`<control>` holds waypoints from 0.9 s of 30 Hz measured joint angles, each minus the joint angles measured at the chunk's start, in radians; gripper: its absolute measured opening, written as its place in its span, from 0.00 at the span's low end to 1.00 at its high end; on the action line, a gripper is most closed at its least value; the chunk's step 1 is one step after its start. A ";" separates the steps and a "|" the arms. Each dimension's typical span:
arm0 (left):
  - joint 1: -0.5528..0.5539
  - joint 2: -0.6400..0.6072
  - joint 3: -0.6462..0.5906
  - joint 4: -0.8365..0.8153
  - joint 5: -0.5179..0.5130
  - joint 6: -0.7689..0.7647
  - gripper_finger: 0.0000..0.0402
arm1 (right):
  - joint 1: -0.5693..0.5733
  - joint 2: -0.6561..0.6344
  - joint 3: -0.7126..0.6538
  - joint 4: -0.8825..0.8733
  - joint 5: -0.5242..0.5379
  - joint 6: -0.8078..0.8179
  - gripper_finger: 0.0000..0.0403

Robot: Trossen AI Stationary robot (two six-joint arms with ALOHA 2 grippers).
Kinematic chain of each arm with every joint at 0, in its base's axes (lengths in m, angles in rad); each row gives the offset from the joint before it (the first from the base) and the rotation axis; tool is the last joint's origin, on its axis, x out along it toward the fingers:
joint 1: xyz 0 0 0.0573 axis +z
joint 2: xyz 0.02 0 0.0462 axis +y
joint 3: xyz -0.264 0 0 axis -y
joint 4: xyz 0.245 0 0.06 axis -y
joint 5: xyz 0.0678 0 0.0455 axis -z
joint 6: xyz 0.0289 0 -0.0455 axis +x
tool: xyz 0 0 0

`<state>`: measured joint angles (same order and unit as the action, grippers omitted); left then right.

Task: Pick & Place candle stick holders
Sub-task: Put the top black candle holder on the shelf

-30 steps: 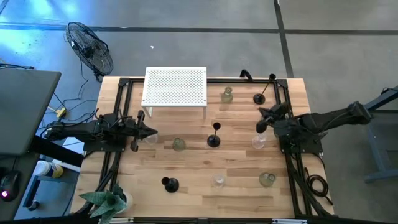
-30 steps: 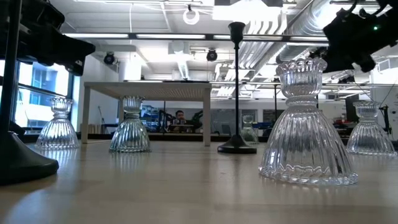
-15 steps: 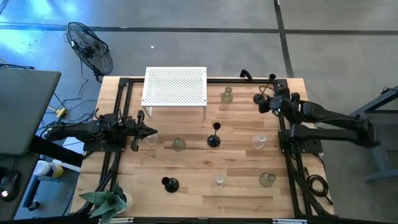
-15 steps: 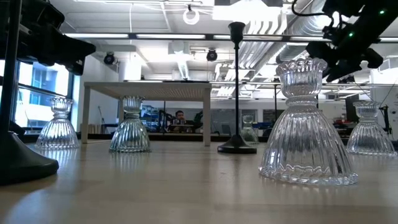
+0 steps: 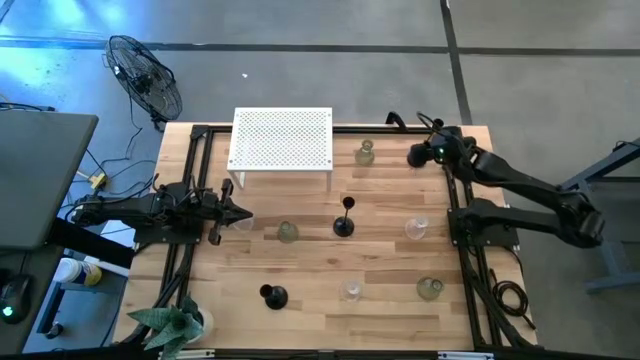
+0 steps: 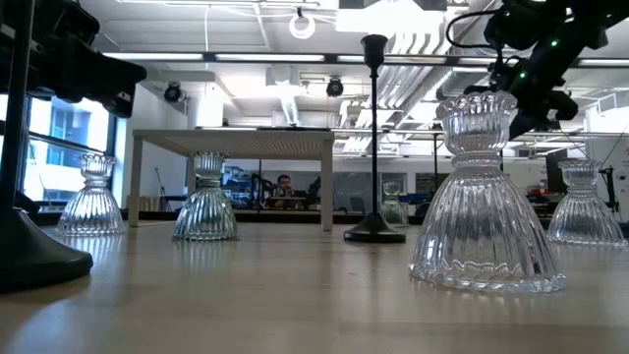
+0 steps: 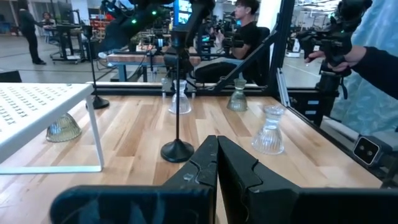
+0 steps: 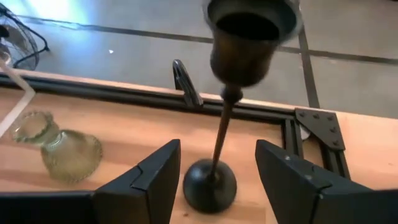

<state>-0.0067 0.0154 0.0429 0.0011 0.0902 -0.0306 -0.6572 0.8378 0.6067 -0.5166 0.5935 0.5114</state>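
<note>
The room beyond the worktop point(image 5: 320, 235) is seen as a big open shop: grey concrete floor, white ducts and pipes overhead, other benches behind. A seated person point(image 7: 245, 34) and another person's sleeve and hand point(image 7: 364, 59) are seen past the far edge in the left wrist view. No readable writing is made out.

The worktop is made of pale wood planks w/ a black frame along the edges. A white perforated little table point(image 5: 282, 140) stands at the back, well to the left of the right tool; a black floor fan point(image 5: 145, 80) stands on the floor beyond it.

The right arm is reached to the back right corner. The right tool point(image 5: 424, 155) is seen released, jaws wide, w/ the black candle stick holder point(image 8: 221, 124) standing between them, not gripped. That holder is upright: round base on the wood, thin stem as long axis vertical, cup opening up. Just beside the tool, toward the little table, a pale-green glass holder point(image 5: 366, 152) is seen standing upright in the right wrist view.

Farther from the tool, toward the worktop's middle, a 2nd black holder point(image 5: 344, 222) stands upright. A clear glass holder point(image 5: 416, 228) sits near the right arm's base, apart from the tool.

The left tool point(image 7: 216, 163) is clenched on nothing, held at the left edge, above a clear glass holder.
</note>
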 joint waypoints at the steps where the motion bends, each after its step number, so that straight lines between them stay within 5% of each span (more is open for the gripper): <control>1: 0.000 0.000 0.000 -0.003 0.000 0.000 0.00 | -0.008 0.009 0.000 0.019 -0.003 -0.009 0.50; 8: 0.000 0.000 0.000 -0.003 0.000 0.004 0.00 | -0.043 0.049 0.000 0.098 -0.049 -0.044 0.46; 27: 0.000 0.000 0.001 -0.004 -0.001 0.007 0.00 | -0.102 0.084 0.000 0.254 -0.096 -0.161 0.08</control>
<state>-0.0067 0.0154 0.0437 -0.0032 0.0895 -0.0238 -0.7590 0.9218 0.6067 -0.2623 0.4976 0.3504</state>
